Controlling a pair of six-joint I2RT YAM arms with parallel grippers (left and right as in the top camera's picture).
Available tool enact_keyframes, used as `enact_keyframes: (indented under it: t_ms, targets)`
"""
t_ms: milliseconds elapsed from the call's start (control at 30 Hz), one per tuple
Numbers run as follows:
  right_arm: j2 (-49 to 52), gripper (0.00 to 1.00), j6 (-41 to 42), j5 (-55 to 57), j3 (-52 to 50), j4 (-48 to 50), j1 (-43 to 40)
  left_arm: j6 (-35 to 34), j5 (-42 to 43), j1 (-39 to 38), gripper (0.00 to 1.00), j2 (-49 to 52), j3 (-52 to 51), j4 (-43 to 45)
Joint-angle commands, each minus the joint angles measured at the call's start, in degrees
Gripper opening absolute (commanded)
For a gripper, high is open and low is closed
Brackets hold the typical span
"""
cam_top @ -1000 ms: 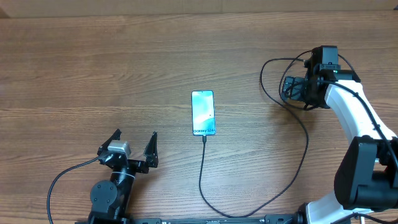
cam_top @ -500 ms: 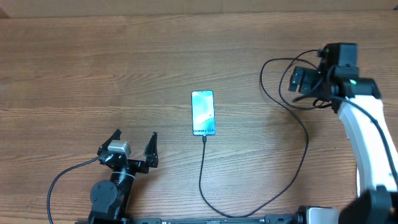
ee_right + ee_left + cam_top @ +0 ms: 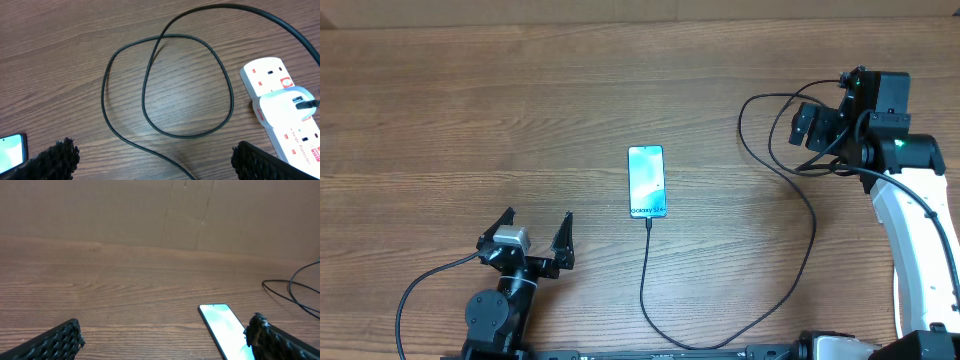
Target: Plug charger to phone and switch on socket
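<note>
The phone [image 3: 647, 181] lies flat mid-table with its cyan screen lit; it also shows in the left wrist view [image 3: 225, 330]. The charger, a thin black cable [image 3: 814, 235], meets the phone's bottom edge, curves right and loops below my right gripper [image 3: 807, 128]. In the right wrist view the cable loop [image 3: 150, 85] lies left of the white socket strip [image 3: 295, 137], which carries a white adapter [image 3: 282, 102] and a red switch [image 3: 286, 82]. My right gripper [image 3: 155, 160] is open and empty above them. My left gripper [image 3: 535, 238] is open and empty, at the phone's lower left.
The overhead view hides the socket strip under my right arm. A cardboard wall [image 3: 160, 210] stands along the table's far edge. A thick black cord [image 3: 420, 290] trails from the left arm's wrist near the front edge.
My right arm has swung right and back, lifting its open gripper off the socket area. The phone, cable and left arm have not moved.
</note>
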Motion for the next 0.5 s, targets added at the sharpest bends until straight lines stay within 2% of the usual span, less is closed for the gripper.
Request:
enact_keyframes:
  t_ms: [0,233,467]
  targets:
    - [-0.15,1.0,-0.31,0.2,-0.09,-1.75,-0.04,1.09,-0.57,0.26,1.0,-0.66,-0.2,-0.13]
    - [-0.11,1.0,-0.31,0.15,-3.3,-3.56,-0.04,1.09,-0.57,0.26,1.0,-0.66,-0.2,-0.13]
    - [-0.17,1.0,-0.28,-0.87,-11.8,1.95,-0.04,1.09,-0.57,0.26,1.0,-0.63,-0.2,-0.15]
